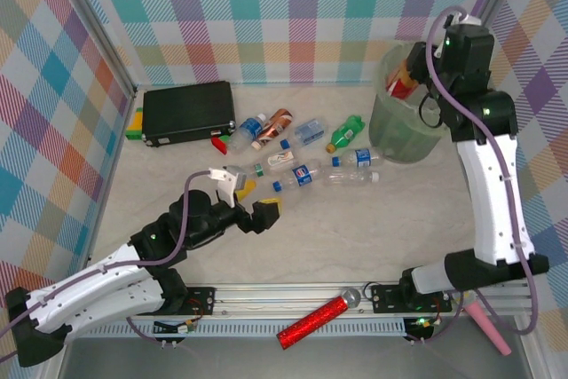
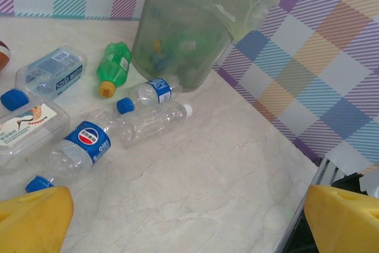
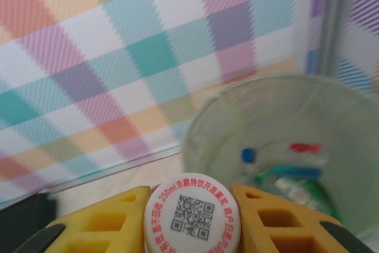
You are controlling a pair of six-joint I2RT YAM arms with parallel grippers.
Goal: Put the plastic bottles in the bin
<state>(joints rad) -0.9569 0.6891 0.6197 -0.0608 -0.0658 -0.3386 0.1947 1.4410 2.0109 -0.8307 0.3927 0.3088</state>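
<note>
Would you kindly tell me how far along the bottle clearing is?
Done: several bottles lie inside the bin. In hand: the right gripper grips a white-capped bottle near its rim. Remaining: about eight bottles on the table; the left gripper is open, empty.

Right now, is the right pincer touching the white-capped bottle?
Touching. The right wrist view shows the white-capped bottle wedged between the yellow fingers of the right pincer, its cap meeting both with no gap.
</note>
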